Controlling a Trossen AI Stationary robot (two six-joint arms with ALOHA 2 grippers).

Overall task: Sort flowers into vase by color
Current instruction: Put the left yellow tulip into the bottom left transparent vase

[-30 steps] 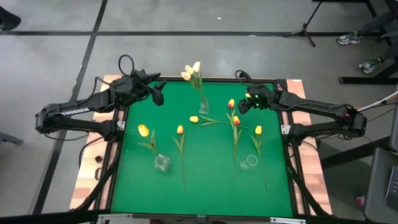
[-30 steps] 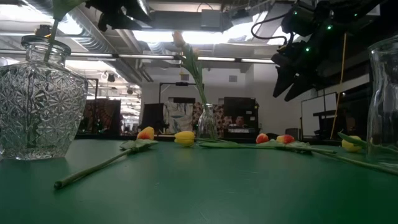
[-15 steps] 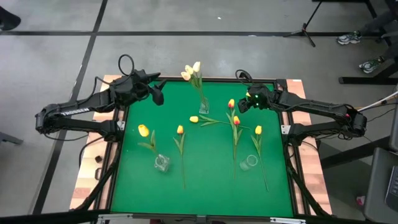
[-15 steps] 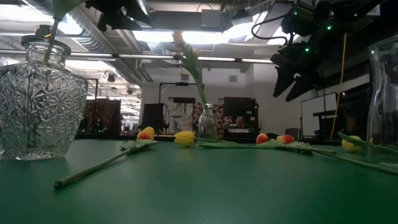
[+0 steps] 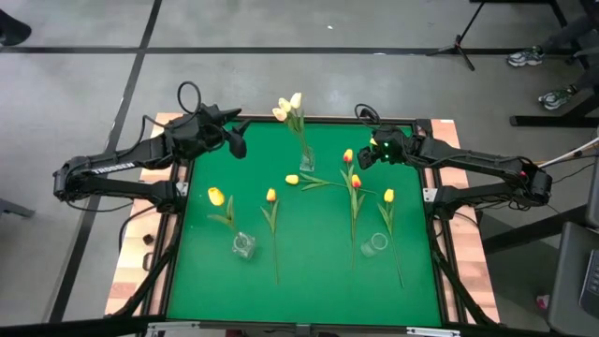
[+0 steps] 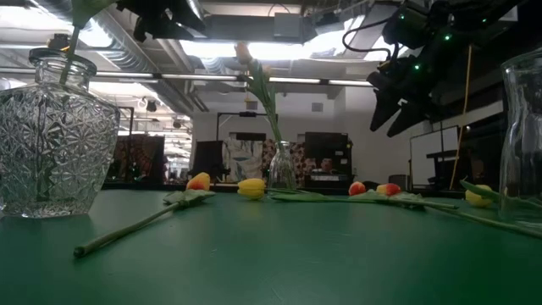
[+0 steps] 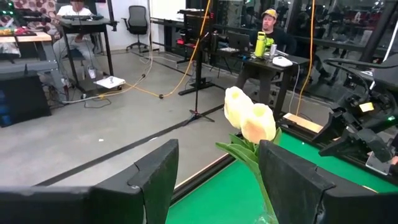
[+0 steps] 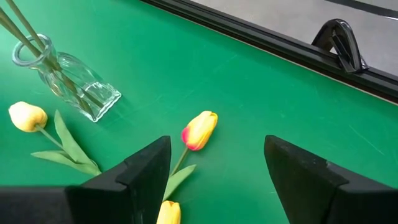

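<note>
Now | right gripper (image 5: 367, 157) open over orange-red tulip (image 5: 348, 155) | far edge near

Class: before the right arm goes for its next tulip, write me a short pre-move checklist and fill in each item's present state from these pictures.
1. Right pincer open and empty: ok.
2. Orange-red tulip lies free on the green mat, lined up between the fingers: ok.
3. Left pincer parked at the mat's far left corner, open, out of the way: ok.
4. Narrow vase upright, already holding the white tulips: ok.
5. Two vases, near-left with a yellow tulip and near-right empty, upright: ok.
6. Which vase takes orange-red: cannot tell.
</note>
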